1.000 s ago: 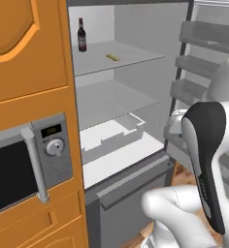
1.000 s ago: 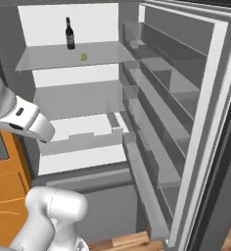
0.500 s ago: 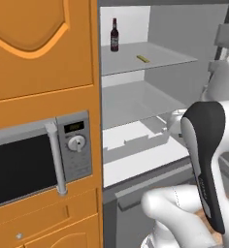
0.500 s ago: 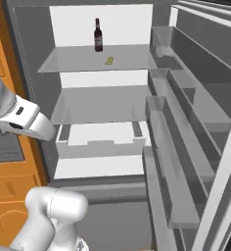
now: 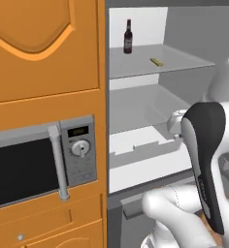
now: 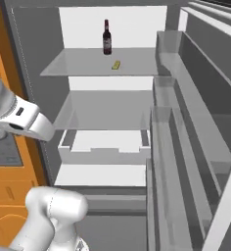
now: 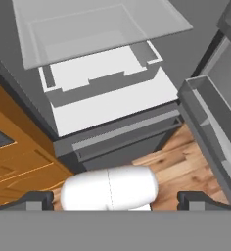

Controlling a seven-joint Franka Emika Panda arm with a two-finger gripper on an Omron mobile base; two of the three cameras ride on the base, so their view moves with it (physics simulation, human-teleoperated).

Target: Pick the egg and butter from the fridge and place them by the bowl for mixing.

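The fridge (image 6: 34, 54) stands open, with a white interior and grey shelves. The butter (image 5: 156, 62) (image 6: 116, 64), a tiny yellow stick, lies on the top shelf a little in front of a dark bottle. The egg is hidden and the bowl is out of view. In the hand view my gripper (image 7: 118, 201) is open, with nothing between its fingertips (image 7: 36, 200). It looks down from outside at the fridge's pale drawer (image 7: 98, 73) and lower front. My arm (image 5: 206, 160) stands before the fridge, well below the butter's shelf.
A dark red-labelled bottle (image 5: 128, 38) (image 6: 107, 37) stands at the back of the top shelf. Orange cabinets (image 5: 43, 48) with a silver-handled microwave (image 5: 39, 160) flank the fridge on the left. The open door's shelves (image 6: 186, 122) project on the right. Wooden floor (image 7: 186, 162) lies below.
The whole picture has shifted right in both base views, so the base has turned left. Butter and bottle keep their places on the shelf. The gripper stays open.
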